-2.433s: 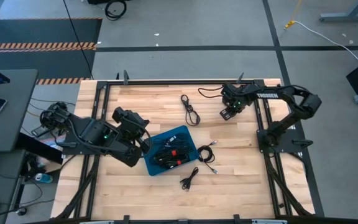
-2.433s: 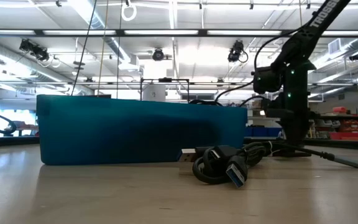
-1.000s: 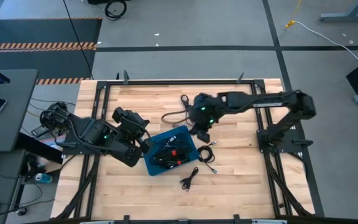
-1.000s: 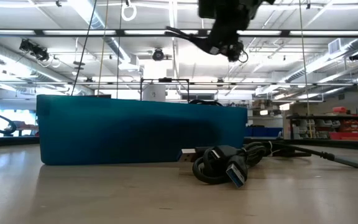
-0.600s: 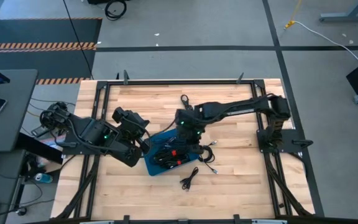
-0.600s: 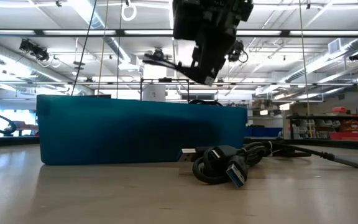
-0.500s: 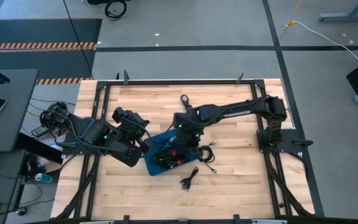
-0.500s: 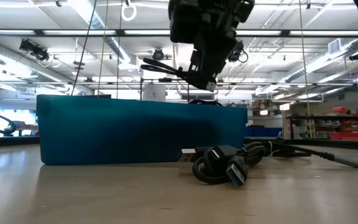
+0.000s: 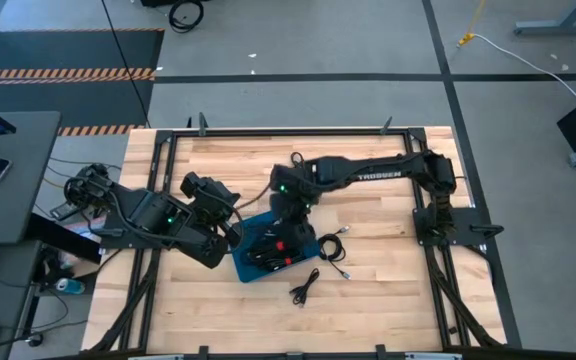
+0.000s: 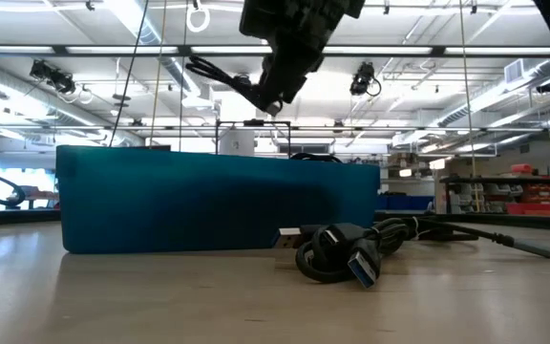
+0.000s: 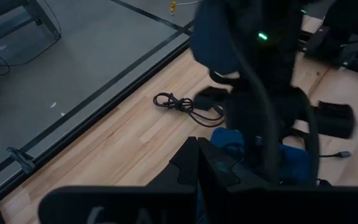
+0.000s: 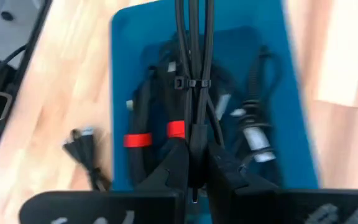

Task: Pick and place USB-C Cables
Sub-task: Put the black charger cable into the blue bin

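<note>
The left pincer (image 9: 230,228) hovers clenched on nothing at the blue tray's (image 9: 306,240) 9 o'clock edge. At the middle, the right pincer (image 9: 286,212) hangs above the tray, clamped on 1 USB-C cable (image 12: 193,68), which trails from its tips over the bundled cables (image 12: 160,134) inside. On the tabletop (image 9: 388,280), 1 more loose cable lies at the tray's 3 o'clock, another (image 9: 304,288) at 5 o'clock.
</note>
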Robot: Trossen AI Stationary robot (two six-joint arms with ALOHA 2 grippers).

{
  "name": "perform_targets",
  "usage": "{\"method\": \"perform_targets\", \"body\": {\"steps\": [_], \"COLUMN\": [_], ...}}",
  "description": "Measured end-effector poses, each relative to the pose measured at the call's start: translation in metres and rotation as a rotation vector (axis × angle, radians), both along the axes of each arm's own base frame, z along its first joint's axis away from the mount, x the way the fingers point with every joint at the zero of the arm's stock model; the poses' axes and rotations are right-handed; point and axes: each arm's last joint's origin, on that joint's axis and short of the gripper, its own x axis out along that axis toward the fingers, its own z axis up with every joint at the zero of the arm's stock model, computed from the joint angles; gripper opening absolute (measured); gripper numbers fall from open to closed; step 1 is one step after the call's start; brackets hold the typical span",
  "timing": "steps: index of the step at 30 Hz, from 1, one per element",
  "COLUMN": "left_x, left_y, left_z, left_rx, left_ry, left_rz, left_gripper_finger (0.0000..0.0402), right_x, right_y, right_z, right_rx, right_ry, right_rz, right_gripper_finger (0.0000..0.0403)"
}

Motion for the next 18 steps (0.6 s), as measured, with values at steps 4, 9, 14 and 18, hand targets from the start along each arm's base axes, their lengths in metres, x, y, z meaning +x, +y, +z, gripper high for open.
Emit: {"method": "perform_targets", "body": {"steps": [4, 9, 14, 18], "left_x": [0.000, 0.000, 0.000, 0.000], "left_y": [0.000, 0.000, 0.000, 0.000], "left_z": [0.000, 0.000, 0.000, 0.000], "left_rx": [0.000, 0.000, 0.000, 0.000], "left_ry": [0.000, 0.000, 0.000, 0.000], "left_rz": [0.000, 0.000, 0.000, 0.000], "left_gripper_finger": [0.0005, 0.0005, 0.0005, 0.0005], "right_x": [-0.002, -0.005, -0.010, -0.014], "right_y": [-0.017, -0.034, -0.046, -0.049], "right_z": [0.001, -0.002, -0.009, -0.020], "right_rx": [0.003, 0.003, 0.010, 0.024], "right_ry": [0.007, 0.028, 0.066, 0.104], "right_rz": [-0.037, -0.071, -0.102, -0.114], "right_gripper_finger": [0.0032, 0.0032, 0.0032, 0.0032]}}
